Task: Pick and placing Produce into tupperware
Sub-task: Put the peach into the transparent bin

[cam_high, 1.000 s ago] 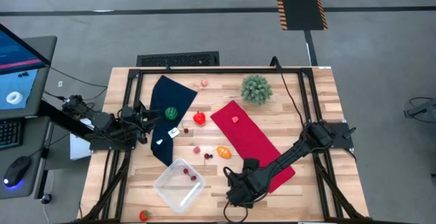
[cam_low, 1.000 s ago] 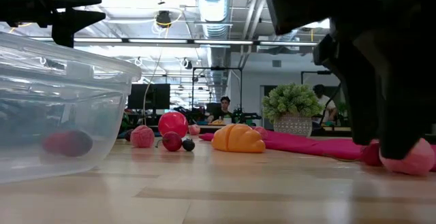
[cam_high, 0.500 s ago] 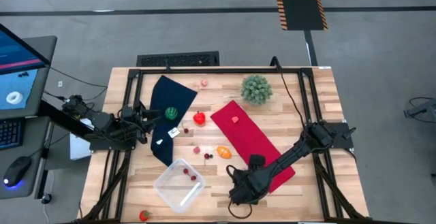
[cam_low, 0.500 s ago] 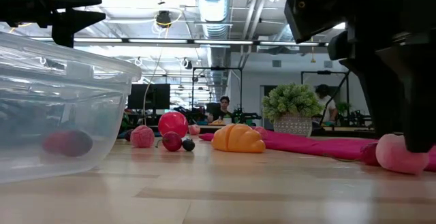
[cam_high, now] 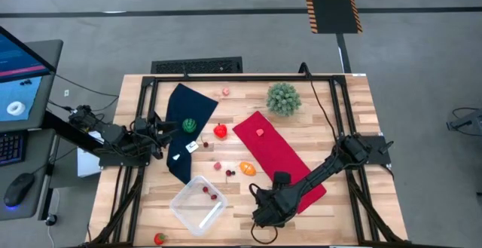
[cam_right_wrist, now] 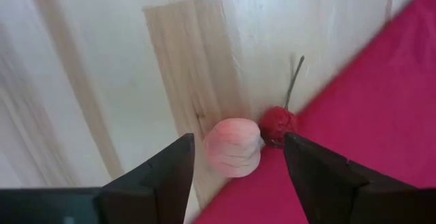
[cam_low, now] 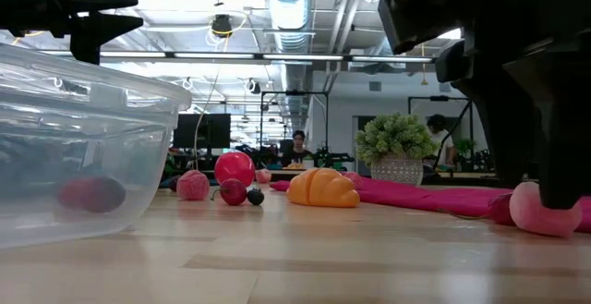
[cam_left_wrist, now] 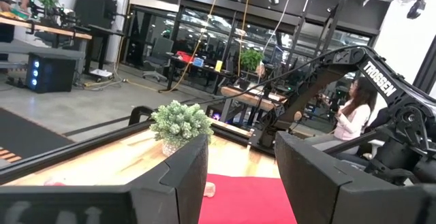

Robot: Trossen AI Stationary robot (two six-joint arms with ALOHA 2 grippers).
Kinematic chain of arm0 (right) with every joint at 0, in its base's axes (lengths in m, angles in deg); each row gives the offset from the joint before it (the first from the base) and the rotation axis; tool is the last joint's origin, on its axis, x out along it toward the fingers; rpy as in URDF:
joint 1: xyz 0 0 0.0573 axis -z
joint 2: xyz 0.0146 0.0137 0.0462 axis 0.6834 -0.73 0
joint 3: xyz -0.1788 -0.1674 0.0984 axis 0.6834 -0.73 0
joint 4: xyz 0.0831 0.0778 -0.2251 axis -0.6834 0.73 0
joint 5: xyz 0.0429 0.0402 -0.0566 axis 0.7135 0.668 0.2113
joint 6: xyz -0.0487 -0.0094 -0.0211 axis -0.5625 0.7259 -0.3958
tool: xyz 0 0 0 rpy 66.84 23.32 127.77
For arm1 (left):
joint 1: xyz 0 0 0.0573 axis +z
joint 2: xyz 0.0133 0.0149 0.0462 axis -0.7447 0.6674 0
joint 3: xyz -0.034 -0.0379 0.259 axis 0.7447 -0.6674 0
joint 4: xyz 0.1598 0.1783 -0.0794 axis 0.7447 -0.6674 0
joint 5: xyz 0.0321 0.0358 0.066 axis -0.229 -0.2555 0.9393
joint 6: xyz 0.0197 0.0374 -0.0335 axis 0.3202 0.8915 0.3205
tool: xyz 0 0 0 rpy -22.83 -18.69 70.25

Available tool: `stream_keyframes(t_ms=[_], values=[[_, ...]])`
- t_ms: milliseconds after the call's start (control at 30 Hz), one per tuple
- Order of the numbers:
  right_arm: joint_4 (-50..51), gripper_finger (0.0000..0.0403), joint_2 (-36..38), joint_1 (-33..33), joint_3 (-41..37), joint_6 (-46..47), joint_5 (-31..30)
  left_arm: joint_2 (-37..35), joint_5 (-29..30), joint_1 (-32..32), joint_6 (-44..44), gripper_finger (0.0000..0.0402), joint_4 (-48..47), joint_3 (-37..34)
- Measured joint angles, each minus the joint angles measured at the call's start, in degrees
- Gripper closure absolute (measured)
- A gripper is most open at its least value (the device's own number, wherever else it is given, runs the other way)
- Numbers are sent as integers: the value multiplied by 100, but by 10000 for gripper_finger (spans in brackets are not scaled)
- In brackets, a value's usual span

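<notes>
My right claw (cam_right_wrist: 235,157) hangs open over a pink fruit (cam_right_wrist: 233,147), gripping nothing; a red cherry (cam_right_wrist: 278,124) touches that fruit at the red cloth's (cam_right_wrist: 354,108) edge. The clear box (cam_high: 199,203) (two red pieces inside) sits well apart. My left claw (cam_left_wrist: 240,176), part open and empty, waits over the dark cloth (cam_high: 183,120). "TROSSEN" reads on the far arm (cam_left_wrist: 379,81).

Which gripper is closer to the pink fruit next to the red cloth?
The right gripper: it hangs open directly over the pink fruit, one finger on each side. The left gripper waits across the table, over the dark blue cloth.
</notes>
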Motion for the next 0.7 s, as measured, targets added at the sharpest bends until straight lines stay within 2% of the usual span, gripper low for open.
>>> stream_keyframes(t_ms=[467, 600, 700], values=[[-37, 153, -20, 9, -2, 92, 339, 0, -2, 0, -4, 239, 7, 0], [-400, 153, -30, 12, -284, 96, 438, 0, -2, 0, -7, 239, 7, 0], [-245, 154, -20, 17, -382, 101, 475, 0, -4, 0, -9, 239, 10, 2]])
